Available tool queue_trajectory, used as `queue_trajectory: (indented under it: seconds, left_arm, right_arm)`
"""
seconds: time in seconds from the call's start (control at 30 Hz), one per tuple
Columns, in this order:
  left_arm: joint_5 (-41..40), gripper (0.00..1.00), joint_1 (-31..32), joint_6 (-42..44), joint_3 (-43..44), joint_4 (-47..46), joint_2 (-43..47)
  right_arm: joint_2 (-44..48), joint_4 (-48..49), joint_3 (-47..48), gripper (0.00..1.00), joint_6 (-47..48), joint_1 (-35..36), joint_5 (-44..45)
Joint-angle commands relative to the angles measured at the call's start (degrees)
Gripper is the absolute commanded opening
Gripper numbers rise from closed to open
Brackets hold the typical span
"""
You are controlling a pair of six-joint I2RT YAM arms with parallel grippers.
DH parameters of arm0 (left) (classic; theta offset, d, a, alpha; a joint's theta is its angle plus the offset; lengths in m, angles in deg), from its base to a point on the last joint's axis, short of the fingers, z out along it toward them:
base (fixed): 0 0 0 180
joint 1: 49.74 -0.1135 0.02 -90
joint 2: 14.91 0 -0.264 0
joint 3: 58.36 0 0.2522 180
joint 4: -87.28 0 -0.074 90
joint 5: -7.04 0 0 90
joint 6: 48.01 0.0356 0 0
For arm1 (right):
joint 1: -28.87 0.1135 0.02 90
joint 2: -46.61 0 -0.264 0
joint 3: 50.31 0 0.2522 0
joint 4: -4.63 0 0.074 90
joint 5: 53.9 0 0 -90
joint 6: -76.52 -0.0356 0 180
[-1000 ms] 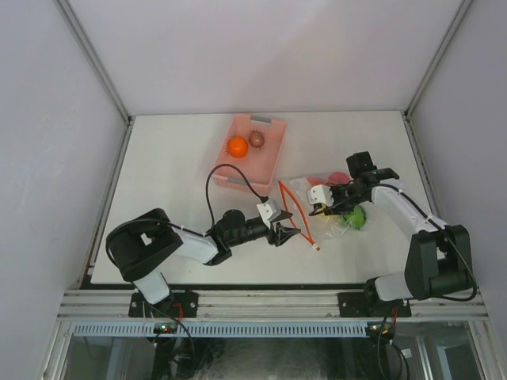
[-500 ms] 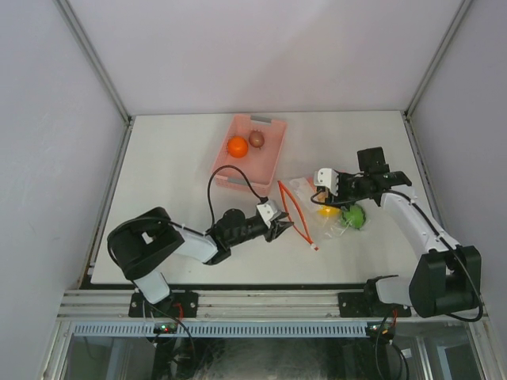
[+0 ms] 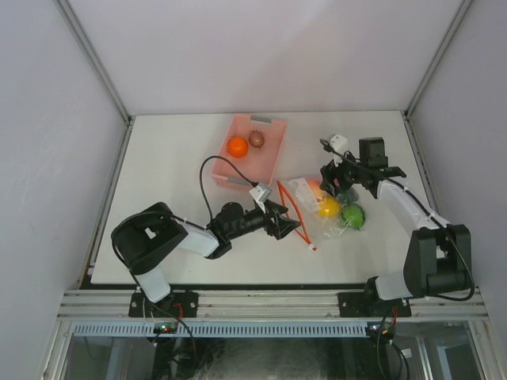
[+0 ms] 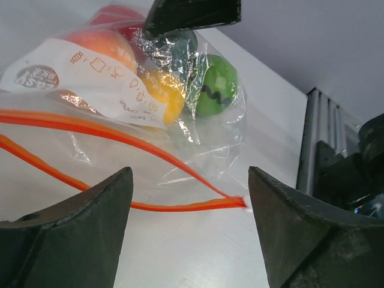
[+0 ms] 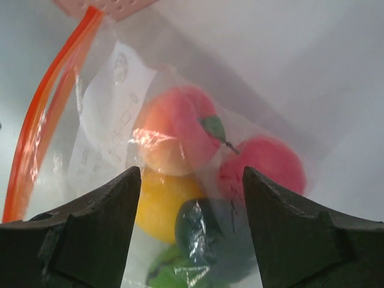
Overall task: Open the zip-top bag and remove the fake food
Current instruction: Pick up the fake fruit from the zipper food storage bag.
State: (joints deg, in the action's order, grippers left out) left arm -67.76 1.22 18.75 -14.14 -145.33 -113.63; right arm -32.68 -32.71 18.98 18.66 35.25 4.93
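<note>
Now both sets of fingers stand wide, empty: my left gripper (image 4: 189, 174) reopens at the zipper (image 4: 84, 122), my right gripper (image 5: 191, 171) has lifted off the bag (image 4: 120, 90). Food (image 5: 174, 138) still inside.

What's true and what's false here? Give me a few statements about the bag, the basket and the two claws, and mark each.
1. The pink basket holds an orange fruit and a brown piece. True.
2. The zip-top bag is empty. False: a peach, a yellow piece and a green piece lie inside it.
3. The left gripper and right gripper both stand open, holding nothing. True.
4. The bag lies inside the basket. False: it lies on the table, outside it.
5. The zipper strip is blue. False: it is red-orange.
</note>
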Motion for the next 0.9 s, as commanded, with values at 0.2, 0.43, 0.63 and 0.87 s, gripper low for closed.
queue_trajectory:
  seconds: [0.2,0.43,0.63,0.87]
  left_arm:
    - [-11.8,0.86,-0.3,-19.0,6.8,8.4,-0.3]
    - [-16.7,0.77,-0.4,-19.6,11.7,18.4,-2.2]
    - [-15.4,0.63,-0.9,-19.2,14.5,19.3,-4.2]
    - [-12.0,0.19,-2.0,-16.4,13.8,15.0,-3.2]
  right_arm:
    - [-6.0,13.8,3.1,0.63,-31.7,-0.4,2.5]
    - [-10.3,15.4,3.3,0.51,-34.3,-0.1,4.2]
    - [-12.6,11.6,4.9,0.37,-31.8,0.3,4.1]
    - [-13.9,6.6,6.8,0.32,-26.7,1.7,2.2]
